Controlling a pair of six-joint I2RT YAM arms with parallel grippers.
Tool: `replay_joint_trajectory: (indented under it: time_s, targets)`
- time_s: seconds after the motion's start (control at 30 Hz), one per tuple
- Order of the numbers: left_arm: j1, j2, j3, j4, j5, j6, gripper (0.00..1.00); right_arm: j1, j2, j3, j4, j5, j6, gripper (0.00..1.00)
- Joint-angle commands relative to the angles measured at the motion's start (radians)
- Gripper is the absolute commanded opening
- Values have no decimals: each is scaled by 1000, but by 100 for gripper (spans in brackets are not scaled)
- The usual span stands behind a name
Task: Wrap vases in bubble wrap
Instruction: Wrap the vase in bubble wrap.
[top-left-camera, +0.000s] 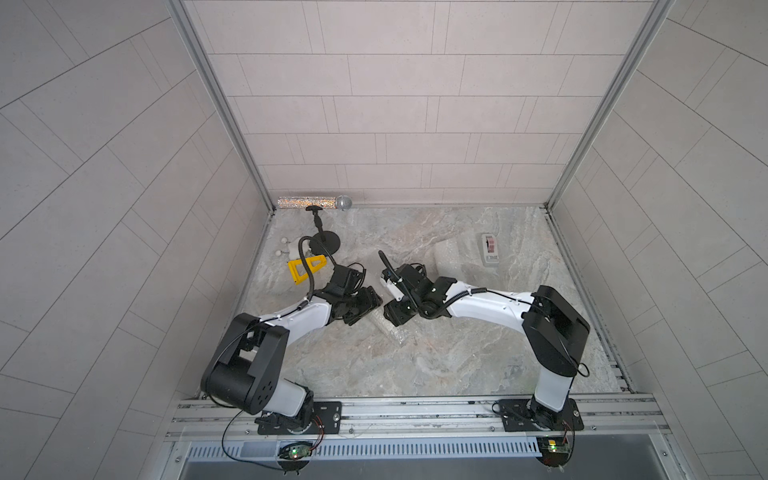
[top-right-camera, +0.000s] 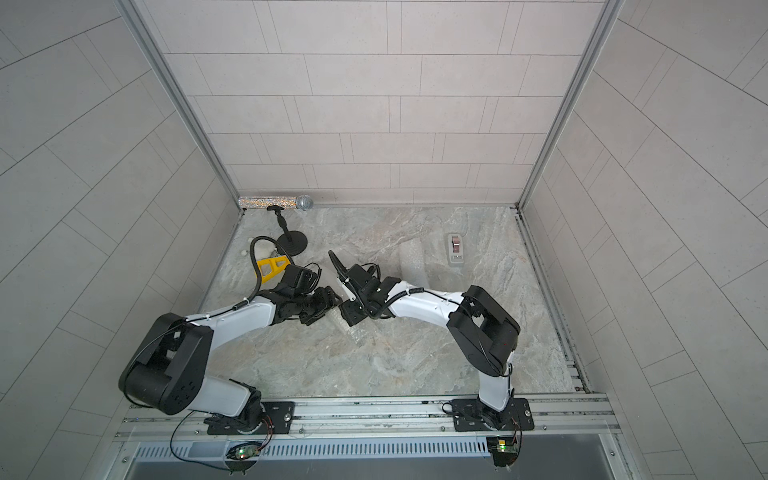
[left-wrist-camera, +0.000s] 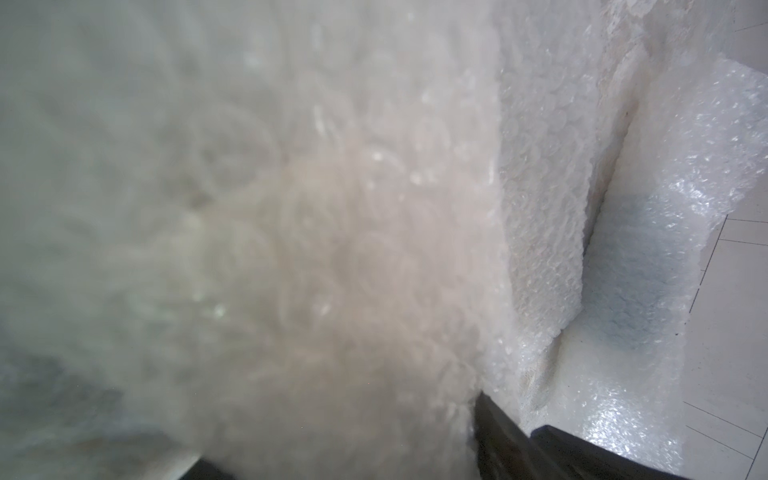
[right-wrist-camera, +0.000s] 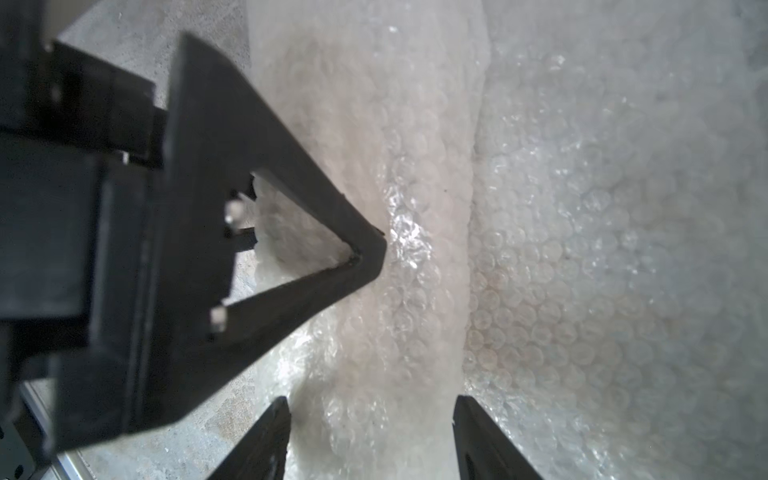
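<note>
Right wrist view: the bubble wrap (right-wrist-camera: 415, 291) is seen gathered into a long, thick roll that runs straight between the right fingers (right-wrist-camera: 266, 440). These fingers are held apart, one on each side of the roll and close against it; whether the roll is squeezed cannot be told. More of the sheet is spread flat beside the roll, on the side away from the left fingers (right-wrist-camera: 270, 149). One left finger, a hollow black triangle, is laid with its tip against the roll's flank. Its partner is hidden, so the spacing of the left fingers cannot be told.

Left wrist view is largely blocked by blurred wrap lying close to the lens. Farther out the sheet is folded into a box-like pocket, and a pale blue patch (left-wrist-camera: 631, 270) is seen through it, though what it is cannot be made out.

In both top views the wrap is found on the table (top-left-camera: 415, 365). A crumpled part of it (top-left-camera: 392, 332) lies between the two sets of fingers, and a raised fold (top-left-camera: 449, 253) lies beyond the right fingers. A grey tape dispenser (top-left-camera: 489, 248) is placed farther out past that fold. Beyond the left fingers a yellow triangular piece (top-left-camera: 306, 268) is set just beside the left wrist. Farther out still, a glittery microphone (top-left-camera: 314, 203) is carried on a black stand (top-left-camera: 326, 243).
</note>
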Motion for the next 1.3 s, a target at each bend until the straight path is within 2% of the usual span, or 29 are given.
replay_joint_trajectory:
  time_s: [0.0,0.17,0.4,0.57,0.7,0.9,1.1,1.27]
  targets:
    - [-5,32,7,-34,-20,5,76,-1,42,25,-62,55,-36,64]
    - [-5,20,19,-42,-17,10,77,-10,43,5,-52,101,-43,64]
    - [-1,-55,100,-159,-63,60,90,-55,38,-42,-36,86,-44,62]
    - [0,-106,121,-206,-96,74,91,-88,45,-63,-28,73,-52,62]
    - [-5,-116,94,-169,-72,42,91,-114,59,-64,-17,61,-61,62]
    - [-19,-46,86,-78,-36,-6,88,-148,73,-43,-13,86,-91,62]
    - [-53,66,134,0,-5,-41,87,-156,75,-1,-34,95,-119,62]
    - [-61,135,160,5,-10,-37,85,-174,39,19,-46,77,-123,62]
